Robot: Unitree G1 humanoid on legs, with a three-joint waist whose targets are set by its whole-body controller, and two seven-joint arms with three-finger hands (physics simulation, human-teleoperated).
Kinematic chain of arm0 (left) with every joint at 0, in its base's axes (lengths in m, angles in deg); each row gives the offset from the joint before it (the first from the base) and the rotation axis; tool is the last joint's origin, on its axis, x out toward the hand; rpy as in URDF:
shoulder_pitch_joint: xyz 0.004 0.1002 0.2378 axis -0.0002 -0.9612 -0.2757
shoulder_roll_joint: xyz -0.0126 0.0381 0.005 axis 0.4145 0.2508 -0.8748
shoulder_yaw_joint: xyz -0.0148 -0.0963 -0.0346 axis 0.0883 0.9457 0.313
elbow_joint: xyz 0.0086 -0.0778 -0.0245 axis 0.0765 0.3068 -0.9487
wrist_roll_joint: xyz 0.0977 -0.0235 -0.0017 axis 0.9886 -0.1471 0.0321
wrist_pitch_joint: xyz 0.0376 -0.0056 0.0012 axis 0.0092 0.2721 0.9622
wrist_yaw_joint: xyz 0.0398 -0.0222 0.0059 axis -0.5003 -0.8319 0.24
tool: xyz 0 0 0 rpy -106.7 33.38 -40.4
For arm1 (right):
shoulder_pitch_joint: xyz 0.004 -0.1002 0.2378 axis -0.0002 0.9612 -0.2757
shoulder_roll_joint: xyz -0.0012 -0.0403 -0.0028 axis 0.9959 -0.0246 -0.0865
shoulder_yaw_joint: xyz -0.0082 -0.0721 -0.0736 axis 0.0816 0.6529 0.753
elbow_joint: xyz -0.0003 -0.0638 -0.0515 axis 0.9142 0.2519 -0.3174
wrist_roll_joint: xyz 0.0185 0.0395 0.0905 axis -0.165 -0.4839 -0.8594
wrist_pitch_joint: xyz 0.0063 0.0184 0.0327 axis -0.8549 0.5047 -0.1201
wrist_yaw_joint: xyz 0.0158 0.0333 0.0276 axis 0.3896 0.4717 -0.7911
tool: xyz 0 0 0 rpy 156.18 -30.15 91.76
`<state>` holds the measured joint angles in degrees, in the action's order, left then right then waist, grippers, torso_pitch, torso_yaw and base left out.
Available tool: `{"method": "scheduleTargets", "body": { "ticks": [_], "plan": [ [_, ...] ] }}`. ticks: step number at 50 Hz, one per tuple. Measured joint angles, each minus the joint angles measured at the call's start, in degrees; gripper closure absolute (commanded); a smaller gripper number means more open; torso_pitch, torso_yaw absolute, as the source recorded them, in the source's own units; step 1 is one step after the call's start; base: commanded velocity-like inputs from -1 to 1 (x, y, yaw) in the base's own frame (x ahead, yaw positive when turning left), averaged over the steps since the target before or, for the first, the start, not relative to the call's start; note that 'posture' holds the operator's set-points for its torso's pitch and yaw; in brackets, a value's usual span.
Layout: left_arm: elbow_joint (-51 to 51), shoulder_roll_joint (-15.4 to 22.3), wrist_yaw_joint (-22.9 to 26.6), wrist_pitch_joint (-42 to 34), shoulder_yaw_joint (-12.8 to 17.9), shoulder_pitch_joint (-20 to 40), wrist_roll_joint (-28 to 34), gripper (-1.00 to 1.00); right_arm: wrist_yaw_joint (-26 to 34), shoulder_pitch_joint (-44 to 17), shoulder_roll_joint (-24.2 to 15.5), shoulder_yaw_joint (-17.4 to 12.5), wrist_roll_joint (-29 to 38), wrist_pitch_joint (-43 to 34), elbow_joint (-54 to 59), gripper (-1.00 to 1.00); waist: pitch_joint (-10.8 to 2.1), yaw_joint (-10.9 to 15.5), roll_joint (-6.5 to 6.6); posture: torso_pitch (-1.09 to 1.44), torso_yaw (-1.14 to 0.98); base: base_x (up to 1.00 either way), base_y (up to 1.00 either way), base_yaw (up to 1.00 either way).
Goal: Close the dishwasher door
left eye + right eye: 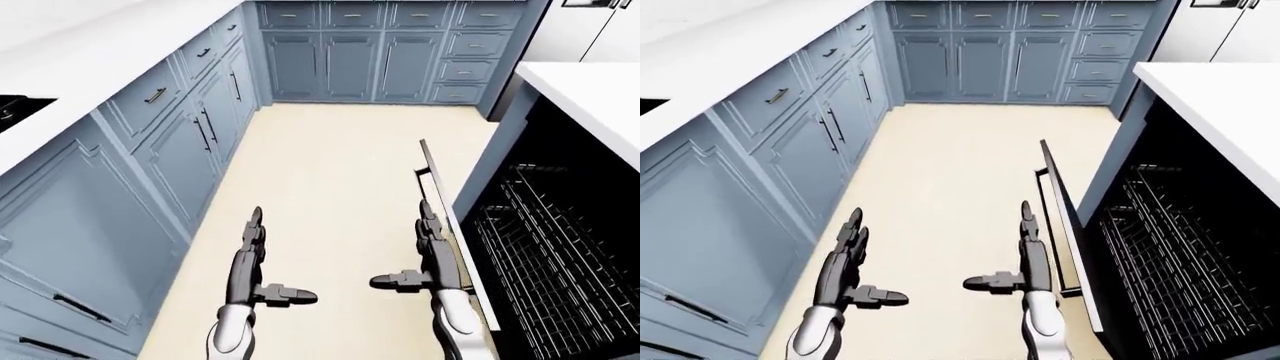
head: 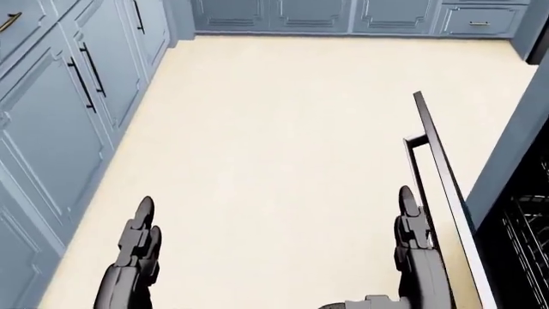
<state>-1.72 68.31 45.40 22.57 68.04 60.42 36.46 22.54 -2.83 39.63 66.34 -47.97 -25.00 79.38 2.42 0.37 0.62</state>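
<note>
The dishwasher (image 1: 560, 247) stands open at the right of the eye views, its dark inside showing wire racks. Its door (image 1: 1065, 225) is swung part way up and is seen edge-on as a thin dark panel; it also shows in the head view (image 2: 442, 174). My right hand (image 1: 428, 247) is open with fingers straight, right beside the door's outer face; whether it touches the door I cannot tell. My left hand (image 1: 250, 251) is open and empty over the floor, well left of the door.
Blue cabinets with dark handles (image 1: 180, 142) run down the left under a white counter (image 1: 90, 52). More blue cabinets (image 1: 380, 52) line the top. A white counter (image 1: 590, 90) tops the dishwasher. Beige floor (image 1: 330, 172) lies between.
</note>
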Motion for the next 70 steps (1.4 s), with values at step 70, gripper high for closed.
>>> {"method": "scheduleTargets", "body": {
  "ticks": [70],
  "plan": [
    [0.1,0.6,-0.3,-1.2,1.9,0.6,-1.0,-1.0,-1.5,-1.0,0.1,-2.1,-2.5,-1.3,-2.0,-1.0,-1.71,-0.7,-1.03,0.0,0.0,0.0,-0.12,0.0]
  ]
}}
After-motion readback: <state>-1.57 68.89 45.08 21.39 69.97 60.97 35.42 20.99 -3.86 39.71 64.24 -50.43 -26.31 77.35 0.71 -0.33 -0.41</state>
